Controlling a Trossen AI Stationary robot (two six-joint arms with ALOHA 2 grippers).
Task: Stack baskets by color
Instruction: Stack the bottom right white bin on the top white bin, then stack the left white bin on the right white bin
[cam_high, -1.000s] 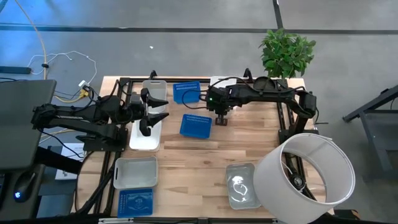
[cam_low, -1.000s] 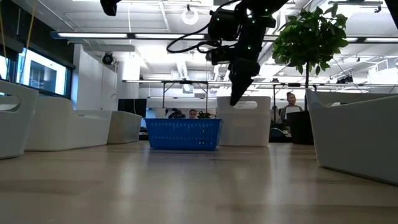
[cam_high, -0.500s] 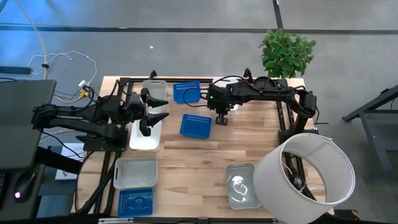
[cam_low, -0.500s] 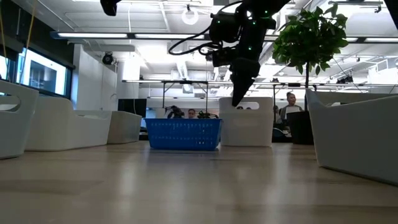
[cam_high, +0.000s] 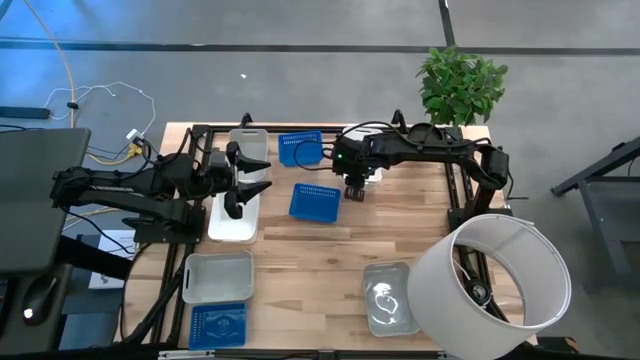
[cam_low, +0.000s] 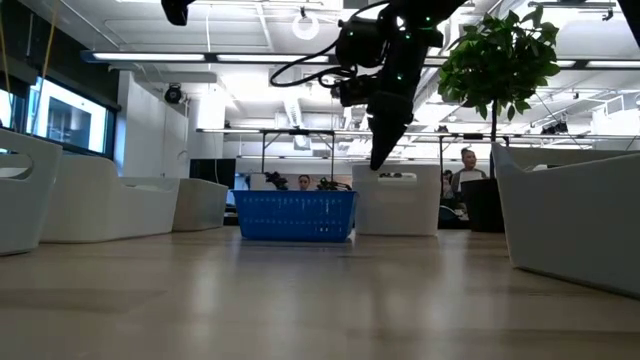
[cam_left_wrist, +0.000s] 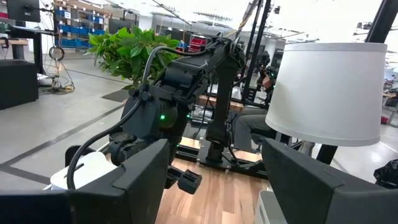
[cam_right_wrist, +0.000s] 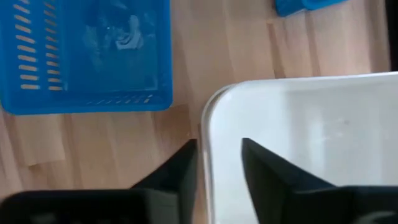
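Since a second ago my right pincer (cam_right_wrist: 217, 171) has parted, its fingers straddling the white basket's (cam_right_wrist: 323, 137) rim at the tabletop's (cam_high: 320, 250) far side. Only the wrist view shows this. Left pincer (cam_high: 238, 185) hovers part open, empty.

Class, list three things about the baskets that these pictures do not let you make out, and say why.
- Right wrist view: the white basket is cut off by the picture's edges.
- High view: that basket is mostly hidden under the right gripper and its arm.
- High view: the grey basket has one side covered by the white cylinder.
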